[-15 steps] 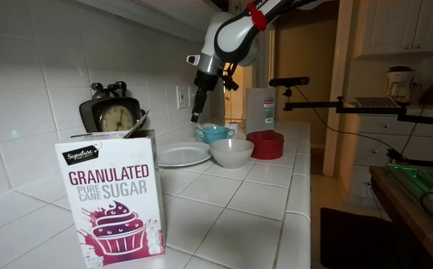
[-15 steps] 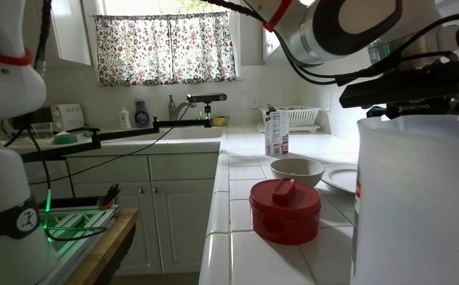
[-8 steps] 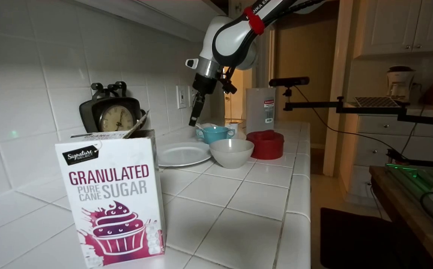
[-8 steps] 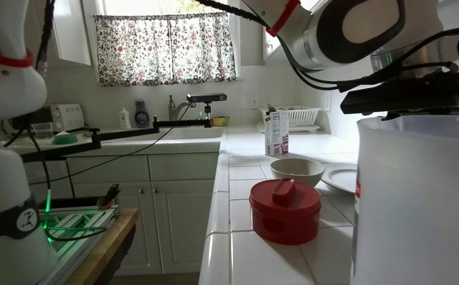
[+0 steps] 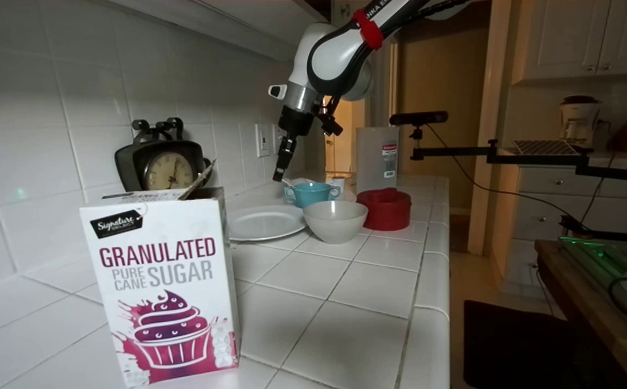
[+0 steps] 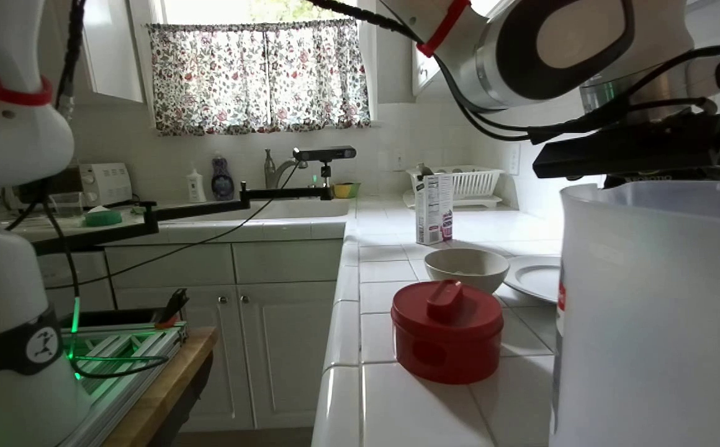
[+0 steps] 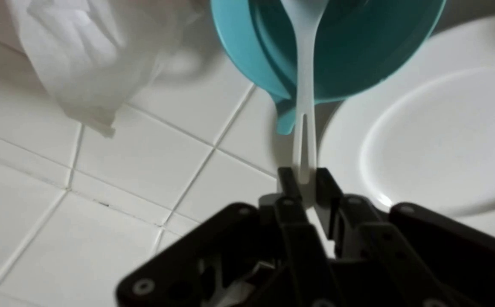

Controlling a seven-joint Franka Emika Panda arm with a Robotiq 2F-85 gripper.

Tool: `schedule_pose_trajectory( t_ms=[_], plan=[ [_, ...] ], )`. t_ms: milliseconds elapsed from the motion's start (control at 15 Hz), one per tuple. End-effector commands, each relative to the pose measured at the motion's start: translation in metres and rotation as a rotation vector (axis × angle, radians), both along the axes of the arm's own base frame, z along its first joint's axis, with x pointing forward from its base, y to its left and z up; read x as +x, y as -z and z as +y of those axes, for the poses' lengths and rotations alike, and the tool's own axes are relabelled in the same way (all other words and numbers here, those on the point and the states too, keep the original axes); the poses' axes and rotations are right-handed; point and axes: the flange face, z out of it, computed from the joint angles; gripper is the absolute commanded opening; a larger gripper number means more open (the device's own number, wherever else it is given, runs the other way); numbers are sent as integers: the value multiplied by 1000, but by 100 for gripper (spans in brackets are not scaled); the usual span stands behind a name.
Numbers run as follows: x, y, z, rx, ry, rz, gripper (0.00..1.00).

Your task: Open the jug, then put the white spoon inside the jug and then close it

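Wrist view: fingers [image 7: 328,187] pinch the white spoon [image 7: 305,89] by its handle's end, so it might swivel and snag the turquoise cup [image 7: 354,59] ahead of them; the open jug [image 5: 374,162], in an exterior view, stands apart from them.

In exterior view, clock face centred on bowl [image 5: 336,222]: plate [image 5: 266,220] at 9 o'clock, cup [image 5: 312,195] behind at 10 to 11, jug [image 5: 372,159] farther back at 1, lid [image 5: 384,212] near at 2 to 3, before jug; sugar box [image 5: 167,292] well before bowl at 8, on table [image 5: 367,302]. In wrist view, spoon [image 7: 305,81] held in claw [image 7: 307,181], running towards 12 o'clock, far end over or inside cup, cannot tell which; plate at 4 to 5 from cup, wrapping [image 7: 85,59] at 9.
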Motion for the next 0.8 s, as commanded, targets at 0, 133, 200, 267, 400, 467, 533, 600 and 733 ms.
schedule_pose_trajectory(
  t_ms=[0, 133, 200, 267, 400, 467, 533, 600, 733],
  plan=[
    [6, -4, -1, 30, 15, -6, 4],
    [5, -11, 0, 33, 15, -12, 4],
    [4, -16, 1, 27, 18, -10, 4],
    [3, -23, 1, 28, 26, -16, 4],
    [1, -39, 1, 29, 34, -28, 4],
    [-2, -48, 2, 30, 36, -29, 4],
    [-5, -57, 2, 32, 33, -30, 4],
    [-8, -66, 4, 34, 29, -33, 4],
    [-15, -88, 9, 37, 12, -36, 4]
  ],
)
